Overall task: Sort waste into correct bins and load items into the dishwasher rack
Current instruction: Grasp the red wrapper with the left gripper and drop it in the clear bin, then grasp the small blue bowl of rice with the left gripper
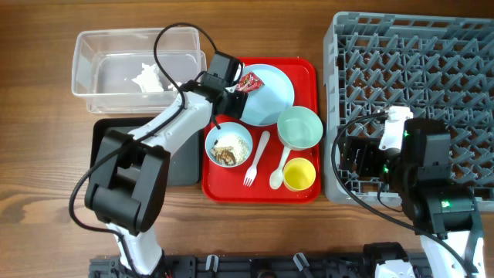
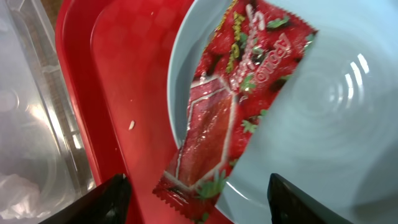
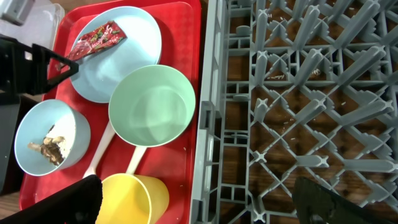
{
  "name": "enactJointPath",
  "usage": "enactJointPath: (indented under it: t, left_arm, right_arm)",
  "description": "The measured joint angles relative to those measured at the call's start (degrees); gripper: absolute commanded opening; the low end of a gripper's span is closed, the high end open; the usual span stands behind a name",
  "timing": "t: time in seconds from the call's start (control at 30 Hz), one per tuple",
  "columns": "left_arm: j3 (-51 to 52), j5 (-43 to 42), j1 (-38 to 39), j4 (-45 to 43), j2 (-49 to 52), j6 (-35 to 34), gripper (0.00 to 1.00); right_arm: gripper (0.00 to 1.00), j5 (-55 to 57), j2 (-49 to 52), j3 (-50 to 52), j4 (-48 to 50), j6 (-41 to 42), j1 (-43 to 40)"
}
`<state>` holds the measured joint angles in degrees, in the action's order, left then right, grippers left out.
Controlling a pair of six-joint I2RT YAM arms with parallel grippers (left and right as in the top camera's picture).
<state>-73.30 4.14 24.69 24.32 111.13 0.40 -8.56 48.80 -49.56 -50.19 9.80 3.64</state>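
While the right gripper (image 3: 199, 202) is hanging near the table's right edge with its jaws spread wide and holding nothing, over the left side of the dishwasher rack (image 1: 417, 46), the left gripper (image 2: 198, 186) is hovering farther back. Its 2 fingers (image 2: 106, 199) are also standing wide apart and empty, straddling the red snack wrapper (image 2: 227, 106). That wrapper is lying across the left rim of the pale blue plate (image 1: 274, 96) on the red serving tray (image 1: 307, 68), toward the far edge, with 1 end hanging off the rim over the tray. I am judging it light, thin and slick, crinkling rather than resisting. Pinching across its narrow width at the overhanging end is looking safest, since the plate's curve is offering little purchase. Farthest, at the far-left corner, the clear tub (image 1: 83, 46) is holding crumpled tissue (image 1: 148, 79).
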Motion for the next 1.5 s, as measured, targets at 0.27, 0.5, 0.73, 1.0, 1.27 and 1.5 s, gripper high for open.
enactJointPath:
  t: [0.27, 0.5, 0.73, 1.0, 1.27, 1.5]
  left_arm:
    - [0.00, 1.20, 0.00, -1.44, 1.53, 0.63, 0.14]
    - [0.00, 1.25, 0.00, -1.57, 1.53, 0.66, 0.04]
    - [0.04, 1.20, -0.48, -0.70, -13.00, 0.66, 0.04]
    - [0.04, -0.92, -19.34, 0.59, -16.02, -4.28, 0.27]
    - [0.09, -6.23, -20.94, 6.54, -13.70, -6.78, 0.55]
    - [-0.09, -9.92, 0.20, 18.93, -18.25, -21.35, 0.53]
  right_arm:
    - [1.00, -0.02, 0.00, 0.00, 0.00, -0.02, 0.00]
    - [1.00, 0.00, 0.00, 0.00, 0.00, -0.02, 0.00]
    - [1.00, 0.00, 0.02, 0.00, -0.02, -0.02, 0.00]
    - [1.00, 0.00, 0.00, 0.00, -0.02, -0.02, 0.00]
    - [1.00, 0.00, 0.00, 0.00, -0.02, -0.02, 0.00]
    - [1.00, -0.02, 0.04, 0.00, -0.11, -0.02, 0.00]
